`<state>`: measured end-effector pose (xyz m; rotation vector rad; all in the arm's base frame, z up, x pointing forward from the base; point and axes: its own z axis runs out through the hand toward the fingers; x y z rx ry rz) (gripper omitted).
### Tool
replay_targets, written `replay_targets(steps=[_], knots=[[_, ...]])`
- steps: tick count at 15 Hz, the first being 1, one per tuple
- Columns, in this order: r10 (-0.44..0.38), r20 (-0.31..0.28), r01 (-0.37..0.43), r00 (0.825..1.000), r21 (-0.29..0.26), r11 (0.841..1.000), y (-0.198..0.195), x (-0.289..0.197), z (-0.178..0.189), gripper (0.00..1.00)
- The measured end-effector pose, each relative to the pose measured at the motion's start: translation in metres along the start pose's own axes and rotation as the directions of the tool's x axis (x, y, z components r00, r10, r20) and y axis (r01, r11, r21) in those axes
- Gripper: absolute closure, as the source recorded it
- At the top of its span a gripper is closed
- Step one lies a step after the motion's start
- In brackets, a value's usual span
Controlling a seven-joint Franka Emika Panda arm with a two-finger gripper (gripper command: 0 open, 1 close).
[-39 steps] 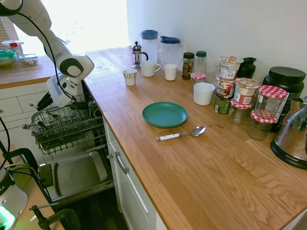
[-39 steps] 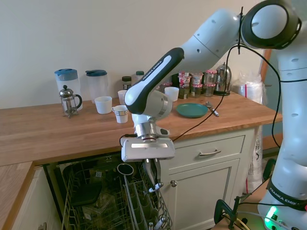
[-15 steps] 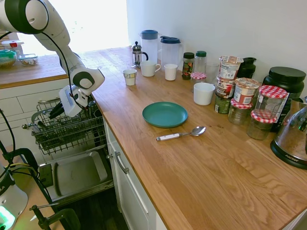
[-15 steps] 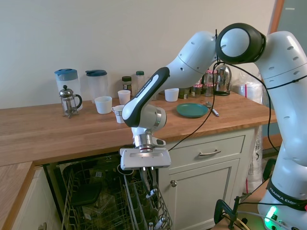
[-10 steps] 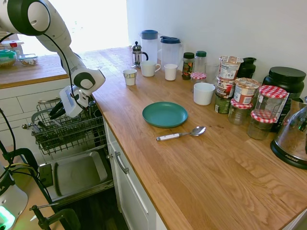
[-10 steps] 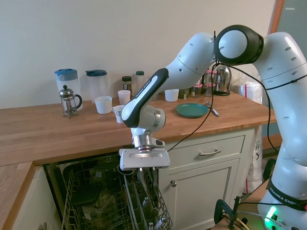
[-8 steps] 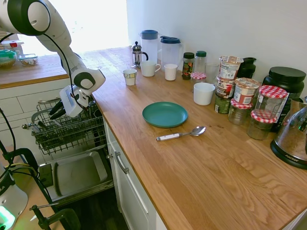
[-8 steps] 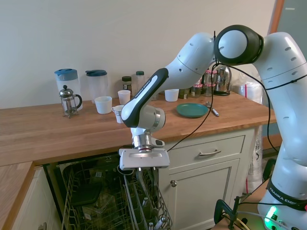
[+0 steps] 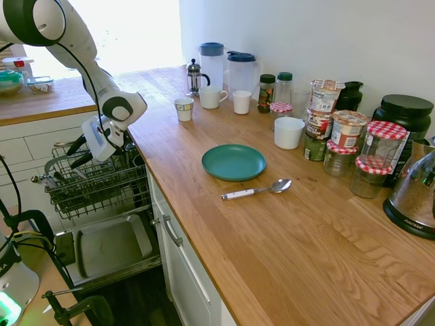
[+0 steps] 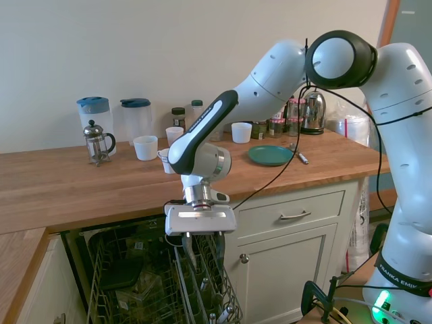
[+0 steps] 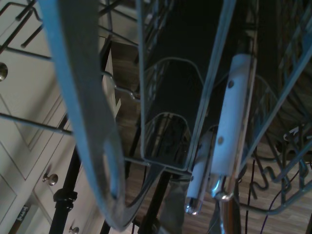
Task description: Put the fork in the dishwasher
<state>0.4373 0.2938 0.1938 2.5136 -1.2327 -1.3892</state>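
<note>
The gripper (image 10: 204,246) hangs just above the dark wire rack (image 9: 95,183) of the dishwasher (image 9: 102,231), pointing down at the rack's near edge beside the white cabinet drawers (image 10: 293,216). In the second exterior view its 2 dark fingers (image 10: 191,245) stand apart with nothing between them, so it is open and holds nothing.

The fork (image 11: 233,117) shows only in the wrist view: a white handle with 2 small rivets, standing nearly upright among the rack's wires, with another slim white-handled piece (image 11: 200,183) just beside it. Its tines cannot be made out there. In both exterior views the fork is too small or hidden among the wires to pick out.

The dishwasher's grey drop-down door (image 9: 109,248) lies open below the pulled-out rack. On the wooden countertop (image 9: 285,231) a teal plate (image 9: 233,161) sits well apart from the rack, with a white-handled spoon (image 9: 256,190) near it. Further back stand 2 pitchers with blue lids (image 9: 226,68), a French press (image 9: 195,77), white cups (image 9: 212,97) and a cluster of jars (image 9: 340,136).
</note>
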Motion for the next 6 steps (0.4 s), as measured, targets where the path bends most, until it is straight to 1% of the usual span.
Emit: replay_targets(steps=[6], knots=[[-0.052, -0.060, 0.053, 0.997, 0.019, 0.998, 0.025, -0.054, -0.012, 0.00]])
